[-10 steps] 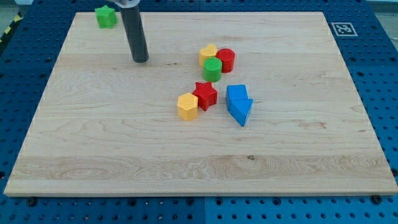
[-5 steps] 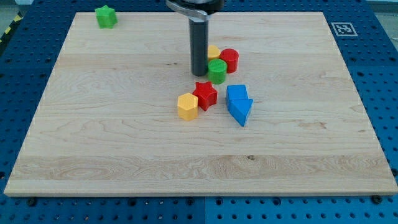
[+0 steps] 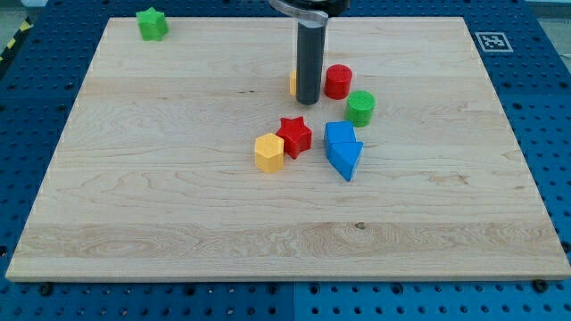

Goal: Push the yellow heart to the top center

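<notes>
The yellow heart [image 3: 293,82] is mostly hidden behind my rod; only a yellow sliver shows at the rod's left edge, a little above the board's middle. My tip [image 3: 308,100] rests right in front of it, on its lower side. A red cylinder [image 3: 337,81] stands just right of the rod. A green cylinder [image 3: 360,107] sits lower right of that, apart from the others.
A red star [image 3: 294,135] and a yellow hexagon [image 3: 268,152] touch below my tip. A blue cube and a blue triangle, touching, lie right of the star. A green star [image 3: 153,23] sits at the board's top left corner. A fiducial marker [image 3: 492,41] is at the top right.
My rod swept from the upper left to the cluster of blocks. The green cylinder was knocked to the right and down, away from the yellow heart and red cylinder. The rod now covers the heart.
</notes>
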`<act>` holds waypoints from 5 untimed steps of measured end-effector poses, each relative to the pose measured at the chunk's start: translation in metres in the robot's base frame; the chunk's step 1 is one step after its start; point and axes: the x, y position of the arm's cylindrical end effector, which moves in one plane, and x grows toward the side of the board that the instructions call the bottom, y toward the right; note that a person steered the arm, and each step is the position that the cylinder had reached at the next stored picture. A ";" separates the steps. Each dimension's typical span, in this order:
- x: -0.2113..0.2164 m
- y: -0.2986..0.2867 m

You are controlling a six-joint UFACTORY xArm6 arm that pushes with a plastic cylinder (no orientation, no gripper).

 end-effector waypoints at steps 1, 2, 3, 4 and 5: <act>-0.019 0.000; -0.037 0.000; -0.055 0.000; -0.061 -0.011; -0.061 -0.021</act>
